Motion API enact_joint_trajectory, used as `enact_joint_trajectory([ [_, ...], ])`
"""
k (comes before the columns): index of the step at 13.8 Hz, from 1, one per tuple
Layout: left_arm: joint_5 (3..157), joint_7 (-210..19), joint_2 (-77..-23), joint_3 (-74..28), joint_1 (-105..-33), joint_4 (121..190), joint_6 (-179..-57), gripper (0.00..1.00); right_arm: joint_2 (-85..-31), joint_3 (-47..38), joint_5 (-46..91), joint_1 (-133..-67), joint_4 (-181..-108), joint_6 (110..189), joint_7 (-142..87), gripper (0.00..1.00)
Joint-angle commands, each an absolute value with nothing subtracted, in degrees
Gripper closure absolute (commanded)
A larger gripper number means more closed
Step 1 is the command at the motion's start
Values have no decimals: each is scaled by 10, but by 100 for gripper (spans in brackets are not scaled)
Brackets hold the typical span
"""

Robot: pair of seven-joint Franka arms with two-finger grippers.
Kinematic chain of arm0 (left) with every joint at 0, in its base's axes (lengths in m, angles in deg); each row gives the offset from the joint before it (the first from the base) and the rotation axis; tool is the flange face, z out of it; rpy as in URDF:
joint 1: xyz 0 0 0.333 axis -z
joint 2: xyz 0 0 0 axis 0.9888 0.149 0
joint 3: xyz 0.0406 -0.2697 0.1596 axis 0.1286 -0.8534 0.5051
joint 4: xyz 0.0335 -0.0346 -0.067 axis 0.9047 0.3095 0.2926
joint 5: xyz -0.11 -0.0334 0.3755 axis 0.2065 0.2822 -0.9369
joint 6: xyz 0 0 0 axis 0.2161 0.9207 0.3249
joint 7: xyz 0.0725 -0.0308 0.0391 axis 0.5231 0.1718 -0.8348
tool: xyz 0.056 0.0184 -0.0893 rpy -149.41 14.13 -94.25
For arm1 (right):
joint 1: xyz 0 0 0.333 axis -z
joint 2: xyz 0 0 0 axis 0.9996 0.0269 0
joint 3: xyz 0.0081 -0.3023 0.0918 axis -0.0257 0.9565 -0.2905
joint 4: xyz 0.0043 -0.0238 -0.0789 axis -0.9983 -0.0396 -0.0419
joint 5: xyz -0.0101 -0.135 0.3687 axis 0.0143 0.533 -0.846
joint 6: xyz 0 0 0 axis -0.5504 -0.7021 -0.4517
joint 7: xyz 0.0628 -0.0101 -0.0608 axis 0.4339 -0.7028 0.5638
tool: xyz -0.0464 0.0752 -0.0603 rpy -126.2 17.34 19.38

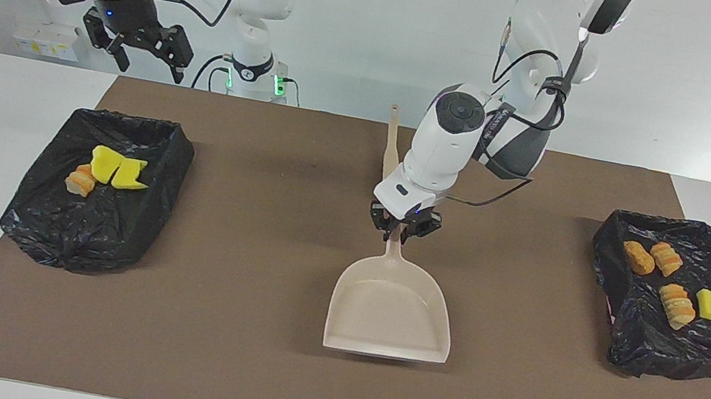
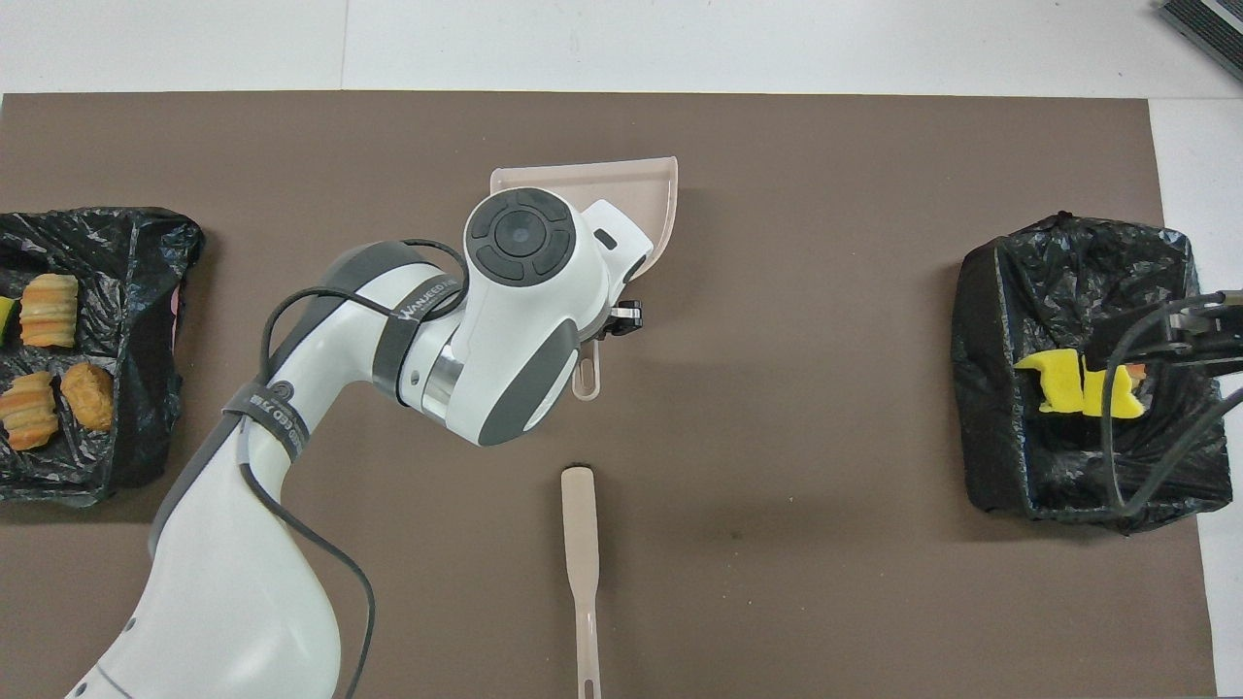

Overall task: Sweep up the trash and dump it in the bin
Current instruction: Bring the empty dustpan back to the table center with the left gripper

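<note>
My left gripper is shut on the handle of the empty beige dustpan, held low over the middle of the brown mat, with its mouth pointing away from the robots. In the overhead view the arm's wrist covers most of the dustpan. The trash lies in two black-lined bins. The bin at the right arm's end holds two yellow sponge chunks and a bread lump. The bin at the left arm's end holds three bread lumps and a yellow sponge. My right gripper waits open, raised near its bin.
The beige brush with black bristles lies on the mat, nearer to the robots than the dustpan, its handle toward them. In the facing view my left arm partly covers the brush. The brown mat covers most of the white table.
</note>
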State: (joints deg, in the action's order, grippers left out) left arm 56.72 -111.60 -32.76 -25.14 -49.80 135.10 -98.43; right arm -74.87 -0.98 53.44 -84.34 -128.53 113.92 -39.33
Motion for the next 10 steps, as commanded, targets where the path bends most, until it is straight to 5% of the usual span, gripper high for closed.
enact_joint_trajectory([
  [1,575,-1118,-324,-241,-487,1357,-1002,100,-760,-13,523,-838,-1300,1149,-396,0],
  [4,575,-1114,-324,-241,-486,1364,-1002,97,-760,-13,523,-838,-1300,1149,-396,0],
  [7,575,-1114,-326,-241,-485,1375,-999,56,-760,-13,523,-838,-1300,1149,-396,0],
  [9,575,-1113,-326,-241,-485,1376,-996,55,-760,-13,523,-838,-1300,1149,-396,0],
  [10,575,-1113,-327,-241,-485,1376,-992,47,-760,-13,523,-838,-1300,1149,-396,0],
])
